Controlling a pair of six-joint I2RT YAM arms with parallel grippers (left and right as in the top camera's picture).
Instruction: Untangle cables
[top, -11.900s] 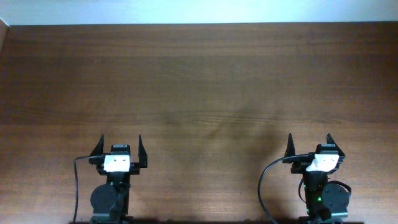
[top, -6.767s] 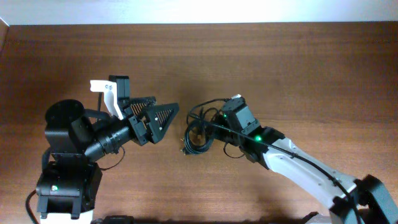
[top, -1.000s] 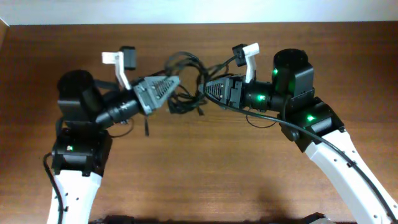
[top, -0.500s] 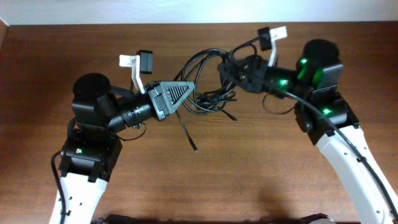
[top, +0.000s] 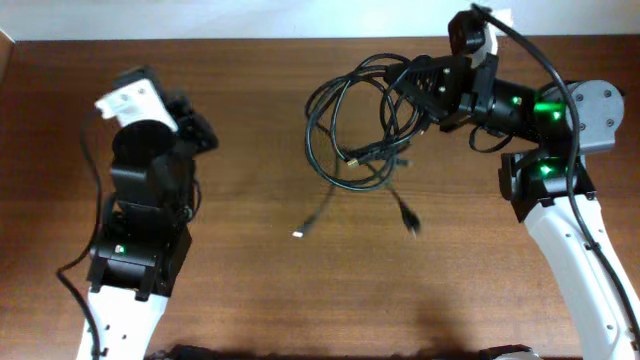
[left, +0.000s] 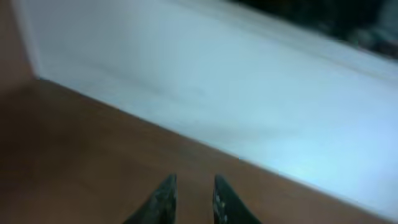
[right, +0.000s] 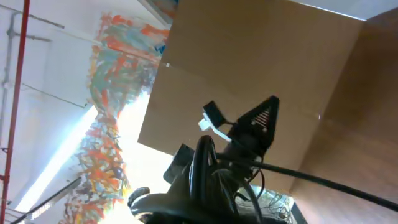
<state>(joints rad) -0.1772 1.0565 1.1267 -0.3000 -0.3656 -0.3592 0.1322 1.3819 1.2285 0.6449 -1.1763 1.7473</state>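
The cables (top: 345, 130) are a tangle of thin black loops hanging from my right gripper (top: 418, 80), which is shut on the bundle and held high over the back right of the table. Two loose plug ends dangle toward the table, one (top: 300, 232) to the left and one (top: 410, 218) to the right. In the right wrist view the cables (right: 203, 168) fill the closed jaws. My left gripper (top: 198, 132) is off to the far left, apart from the cables. In the left wrist view it (left: 191, 179) is slightly open, holding nothing.
The brown wooden table (top: 250, 290) runs back to a white wall (top: 300, 18). The left wrist view faces that wall (left: 249, 93) across bare tabletop. Both arm bases stand at the table's front corners.
My left gripper has let go of the cables and swung back to the left. My right gripper has lifted the bundle up and to the right, so the loops now hang from it alone.
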